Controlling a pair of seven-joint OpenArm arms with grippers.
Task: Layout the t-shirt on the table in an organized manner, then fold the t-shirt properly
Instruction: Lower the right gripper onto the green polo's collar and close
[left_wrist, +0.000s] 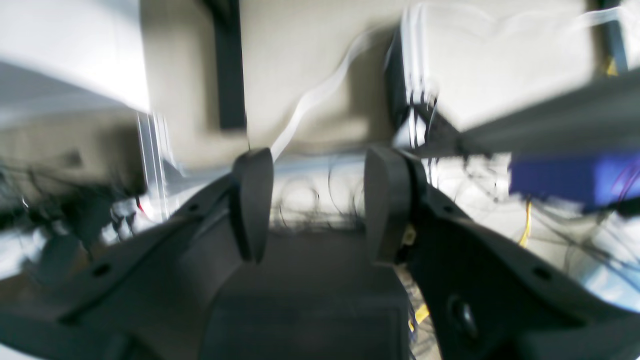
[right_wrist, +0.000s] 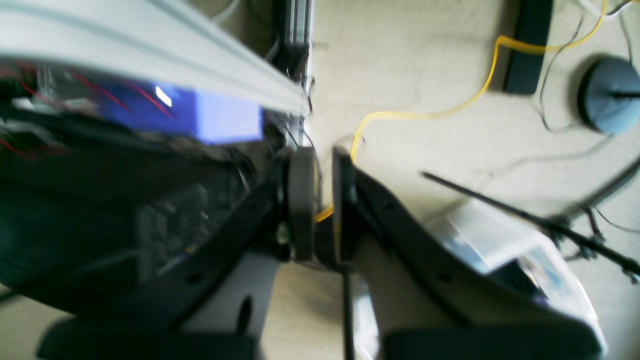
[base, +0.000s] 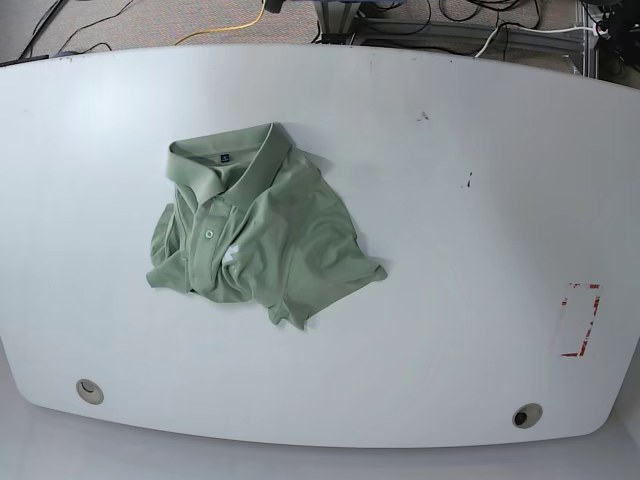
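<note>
Lying crumpled left of centre on the table (base: 420, 250): the t-shirt (base: 255, 232), collar toward the far edge. My left gripper (left_wrist: 317, 200): jaws parted, nothing between them. My right gripper (right_wrist: 320, 200): jaws nearly together, nothing held; floor beneath.
</note>
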